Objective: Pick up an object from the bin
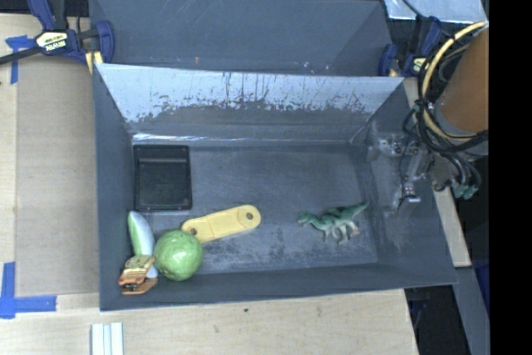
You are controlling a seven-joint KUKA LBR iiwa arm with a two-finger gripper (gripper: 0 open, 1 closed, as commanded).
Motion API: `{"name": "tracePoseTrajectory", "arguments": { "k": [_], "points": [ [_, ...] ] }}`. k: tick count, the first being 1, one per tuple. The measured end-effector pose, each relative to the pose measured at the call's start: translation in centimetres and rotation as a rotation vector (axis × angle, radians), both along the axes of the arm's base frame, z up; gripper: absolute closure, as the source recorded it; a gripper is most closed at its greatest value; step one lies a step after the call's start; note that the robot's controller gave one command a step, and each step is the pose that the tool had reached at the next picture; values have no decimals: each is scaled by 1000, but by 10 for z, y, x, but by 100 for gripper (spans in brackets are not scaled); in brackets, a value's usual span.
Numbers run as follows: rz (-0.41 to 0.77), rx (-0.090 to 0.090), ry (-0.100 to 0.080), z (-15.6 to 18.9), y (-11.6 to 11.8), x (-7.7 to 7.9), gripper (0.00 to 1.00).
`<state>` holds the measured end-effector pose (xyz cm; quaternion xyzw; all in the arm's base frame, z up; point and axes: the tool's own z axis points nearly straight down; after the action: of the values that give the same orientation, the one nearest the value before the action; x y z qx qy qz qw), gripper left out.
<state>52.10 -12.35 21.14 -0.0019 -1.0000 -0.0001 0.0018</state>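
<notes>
The pincer [407, 194] hung low at the right side of the grey metal bin [249, 37], against the sloping right wall and just above where it meets the floor. Whether it was spread or pressed together could not be told, and nothing could be seen pinched in it. Behind it, toward the view's right edge, sat the arm's orange cover [470, 87], with dark cables [432, 137] looping down to the wrist.

Nearest the pincer lay a small green toy dinosaur [332, 220] on the bin floor. It was to the pincer's left in the view and a little lower, near but not touching, its body running roughly left to right.

Everything else lay well apart from the pincer, farther left past the dinosaur. First came a flat yellow piece [223, 223] with a rounded end, lying aslant. Beyond it was a round green ball [178, 254] like an apple, touching the yellow piece's lower left end. Farthest from the pincer, by the left wall, were three things: a black rectangular box [163, 177] lying flat, a pale white-and-green tube [140, 232] below it and just beside the ball, and a small orange-brown object [137, 276] in the lower left corner, whose kind could not be made out.
</notes>
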Motion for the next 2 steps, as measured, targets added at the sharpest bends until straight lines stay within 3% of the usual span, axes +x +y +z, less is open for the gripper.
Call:
{"name": "tracePoseTrajectory", "arguments": {
  "k": [1, 2],
  "points": [
    [3, -1, -7, 3, 0, 2, 0],
    [-139, -2, -14, -127, 13, -3, 0]
  ]
}}
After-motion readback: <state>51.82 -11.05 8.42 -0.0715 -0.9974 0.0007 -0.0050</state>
